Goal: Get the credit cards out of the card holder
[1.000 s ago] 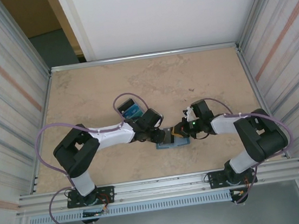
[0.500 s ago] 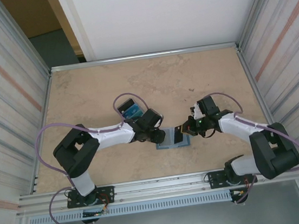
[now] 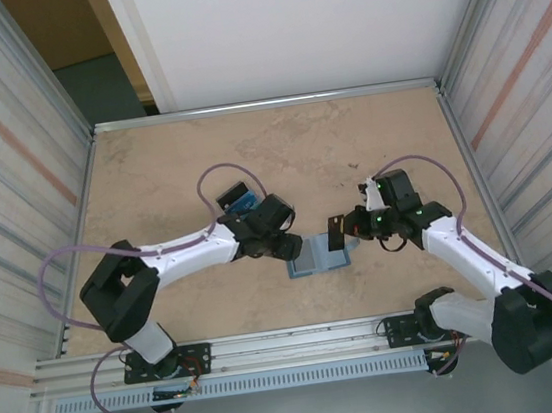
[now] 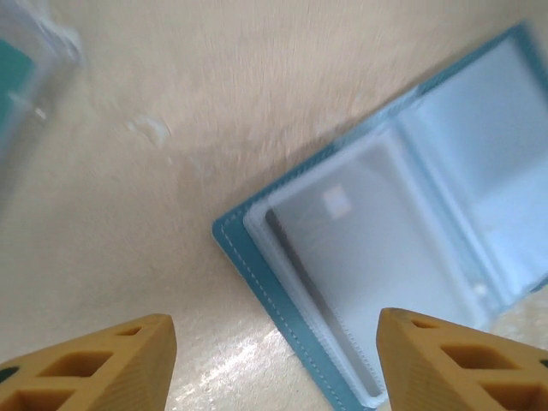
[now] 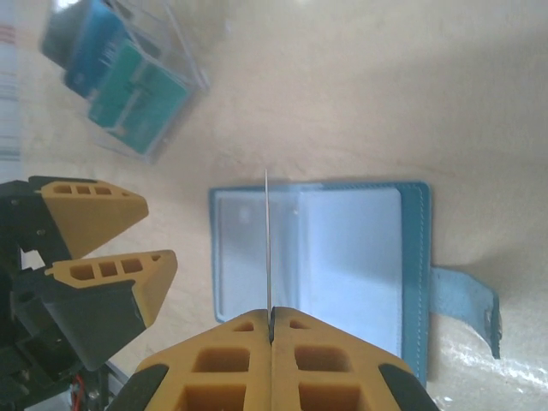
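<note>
The card holder (image 3: 320, 259) lies open on the table, teal-blue outside and pale grey-blue inside (image 5: 342, 257), its strap (image 5: 467, 308) out to one side. My right gripper (image 5: 271, 330) is shut on a thin credit card (image 5: 267, 240), seen edge-on above the wallet; from above it is a black card (image 3: 337, 232) held over the right half of the wallet by that gripper (image 3: 345, 230). My left gripper (image 4: 274, 364) is open over the wallet's corner (image 4: 257, 257), gripping nothing. From above it (image 3: 288, 246) sits at the wallet's left edge.
A clear plastic box (image 5: 128, 86) with blue and teal cards stands on the table behind the left arm (image 3: 240, 203). Corrugated metal walls close in both sides. Bare tan tabletop (image 3: 349, 147) stretches behind the wallet.
My right gripper has drawn the black card out of the wallet and lifted it back to the right. The left gripper has let go of the wallet, opened wider and pulled slightly left.
</note>
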`<act>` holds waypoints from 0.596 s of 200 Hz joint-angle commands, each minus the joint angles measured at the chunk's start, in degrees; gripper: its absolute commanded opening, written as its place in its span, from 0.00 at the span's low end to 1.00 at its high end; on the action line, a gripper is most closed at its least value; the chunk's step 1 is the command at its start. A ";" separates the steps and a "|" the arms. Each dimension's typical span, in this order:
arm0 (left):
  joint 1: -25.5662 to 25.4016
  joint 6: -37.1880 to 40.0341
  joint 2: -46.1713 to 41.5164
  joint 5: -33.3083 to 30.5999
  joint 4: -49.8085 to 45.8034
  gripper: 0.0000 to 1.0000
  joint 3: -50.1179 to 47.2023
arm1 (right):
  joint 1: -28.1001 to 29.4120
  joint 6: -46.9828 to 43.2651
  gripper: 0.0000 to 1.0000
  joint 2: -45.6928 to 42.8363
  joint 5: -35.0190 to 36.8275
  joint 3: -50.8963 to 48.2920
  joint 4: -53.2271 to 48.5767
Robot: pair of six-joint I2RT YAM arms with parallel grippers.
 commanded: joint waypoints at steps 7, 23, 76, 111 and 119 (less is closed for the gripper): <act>1.27 0.91 -5.03 -3.67 0.26 0.67 3.21 | -0.22 -4.60 0.00 -3.18 1.23 4.12 -1.89; 2.75 3.23 -7.09 -3.39 1.71 0.67 3.47 | 0.18 -6.38 0.00 -3.27 1.30 5.89 -1.61; 10.07 12.93 -15.11 9.61 11.11 0.67 -0.62 | 2.15 -12.16 0.00 -5.50 -0.77 9.17 2.59; 13.13 24.25 -18.80 22.95 14.57 0.69 -1.49 | 6.34 -20.27 0.00 -3.89 -1.49 13.77 -1.65; 13.18 27.24 -19.18 25.42 14.19 0.69 -1.20 | 7.28 -21.83 0.00 -1.86 -1.24 15.15 -3.24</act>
